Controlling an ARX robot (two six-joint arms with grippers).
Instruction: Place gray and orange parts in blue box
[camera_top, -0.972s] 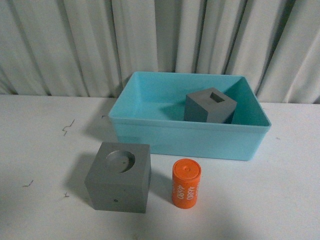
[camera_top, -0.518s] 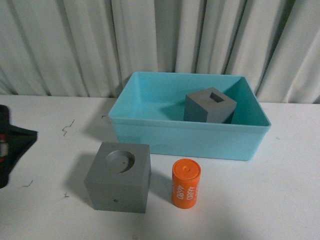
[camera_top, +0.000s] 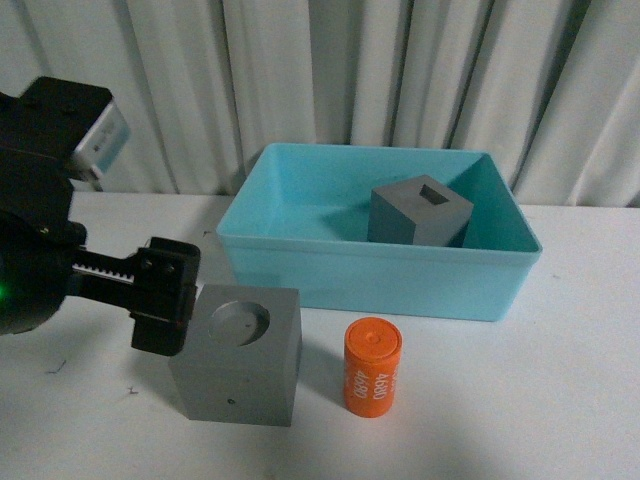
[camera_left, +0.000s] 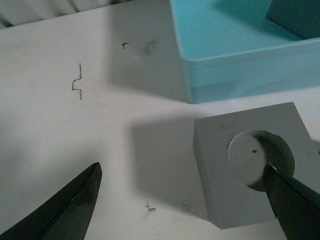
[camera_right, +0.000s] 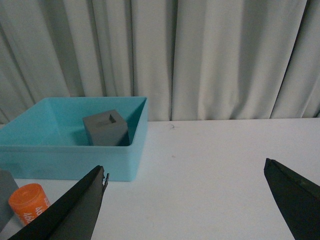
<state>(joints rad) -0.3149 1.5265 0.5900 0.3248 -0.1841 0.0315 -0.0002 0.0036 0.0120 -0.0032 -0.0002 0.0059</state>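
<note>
A gray cube with a round recess (camera_top: 240, 355) stands on the white table, with the orange cylinder (camera_top: 373, 367) just to its right. Behind them sits the blue box (camera_top: 380, 252), holding a gray cube with a square recess (camera_top: 418, 212). My left arm (camera_top: 60, 270) reaches in from the left, and one black finger (camera_top: 165, 297) hangs at the round-recess cube's left edge. In the left wrist view my left gripper (camera_left: 181, 166) is open above that cube (camera_left: 250, 165), with one fingertip over the recess. My right gripper (camera_right: 185, 167) is open over bare table, right of the box (camera_right: 65, 155).
Gray pleated curtains (camera_top: 330, 70) hang close behind the table. Small dark pen marks (camera_left: 77, 85) dot the tabletop left of the box. The right wrist view also shows the orange cylinder (camera_right: 29, 202) and the square-recess cube (camera_right: 105, 129).
My left arm has come in from the left edge and now hangs at the round-recess cube. The cubes, the cylinder and the box have not moved.
</note>
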